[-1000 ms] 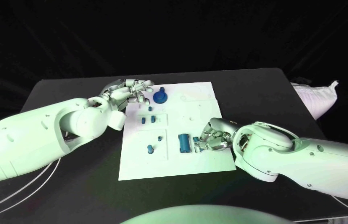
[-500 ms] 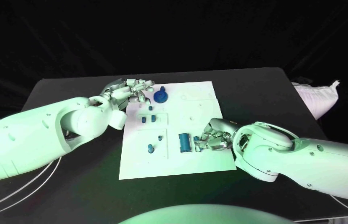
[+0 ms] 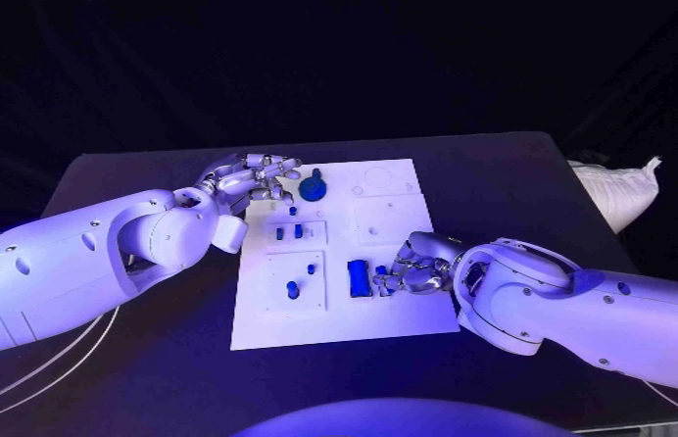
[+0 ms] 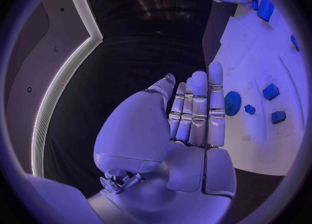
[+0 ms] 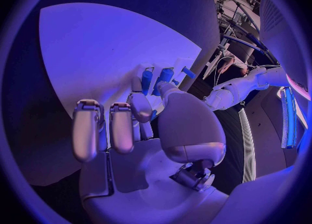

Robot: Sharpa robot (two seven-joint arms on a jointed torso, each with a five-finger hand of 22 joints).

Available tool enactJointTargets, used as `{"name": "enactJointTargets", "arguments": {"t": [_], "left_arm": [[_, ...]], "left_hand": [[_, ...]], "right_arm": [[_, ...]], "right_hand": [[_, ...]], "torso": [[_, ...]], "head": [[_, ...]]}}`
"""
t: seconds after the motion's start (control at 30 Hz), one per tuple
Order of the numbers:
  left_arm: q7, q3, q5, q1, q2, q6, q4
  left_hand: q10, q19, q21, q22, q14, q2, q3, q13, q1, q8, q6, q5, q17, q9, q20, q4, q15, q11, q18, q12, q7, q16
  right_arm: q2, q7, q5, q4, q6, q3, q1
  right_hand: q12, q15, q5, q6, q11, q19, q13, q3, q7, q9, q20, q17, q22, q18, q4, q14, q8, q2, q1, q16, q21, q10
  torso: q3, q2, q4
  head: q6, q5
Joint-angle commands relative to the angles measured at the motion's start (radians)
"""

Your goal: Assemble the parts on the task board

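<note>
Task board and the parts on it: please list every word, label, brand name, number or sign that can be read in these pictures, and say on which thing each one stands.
No readable text in any view.
Task board: plain white with raised outlines, no lettering visible.
Blue parts: no marks visible.
Left hand and right hand: no brand or number visible.
Small pale tab on the board's edge: too small to read, if it carries any text.

Matt white task board (image 3: 381, 321), glossy plastic arm shells, metallic fingers (image 4: 198, 104), matt blk table (image 3: 127, 177).
</note>
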Motion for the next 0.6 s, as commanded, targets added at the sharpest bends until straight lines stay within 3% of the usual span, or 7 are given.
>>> {"name": "enactJointTargets", "arguments": {"t": [0.03,0.4,0.6], "left_arm": [[0.003,0.001,-0.006,0.000,0.001,0.018,0.002],[0.003,0.001,-0.008,0.000,0.001,0.019,0.000],[0.003,0.001,-0.009,0.000,0.001,0.019,-0.001]], "left_hand": [[-0.008,0.006,-0.005,-0.001,-0.008,-0.003,0.000,-0.001,0.010,0.007,-0.006,0.004,-0.001,-0.001,0.000,-0.004,0.001,-0.001,0.020,0.004,-0.001,0.006],[-0.009,0.006,-0.005,-0.001,-0.008,-0.002,0.001,-0.002,0.011,0.007,-0.006,0.004,-0.001,-0.001,0.000,-0.005,0.001,-0.001,0.020,0.004,-0.001,0.006],[-0.009,0.006,-0.004,-0.001,-0.009,-0.002,0.002,-0.002,0.012,0.007,-0.006,0.004,-0.001,-0.002,0.000,-0.006,0.001,-0.001,0.020,0.004,-0.001,0.006]], "right_arm": [[-0.004,0.014,-0.022,0.008,-0.007,0.000,-0.001],[-0.026,0.035,-0.036,0.023,-0.016,0.000,-0.001],[-0.033,0.040,-0.036,0.022,-0.006,0.000,-0.001]], "right_hand": [[0.004,-0.009,-0.017,0.007,0.000,0.006,0.002,-0.023,0.001,0.001,0.000,0.085,0.020,-0.020,0.002,0.072,-0.004,0.001,-0.018,0.006,0.006,0.006],[0.006,-0.009,-0.025,0.008,-0.001,0.006,0.005,-0.037,0.000,0.002,-0.001,0.085,0.021,-0.020,-0.003,0.072,-0.004,0.008,-0.011,0.007,0.007,0.007],[0.004,-0.010,-0.051,0.006,-0.001,0.005,0.007,-0.050,0.001,0.004,-0.002,0.084,0.021,-0.020,-0.044,0.071,-0.004,0.018,0.078,0.006,0.006,0.006]], "torso": [[0.0004,0.000,-0.0005],[0.0007,0.000,-0.0003],[-0.0002,-0.001,-0.0001]], "head": [[-0.001,0.001],[-0.003,0.003],[-0.002,0.002]]}}
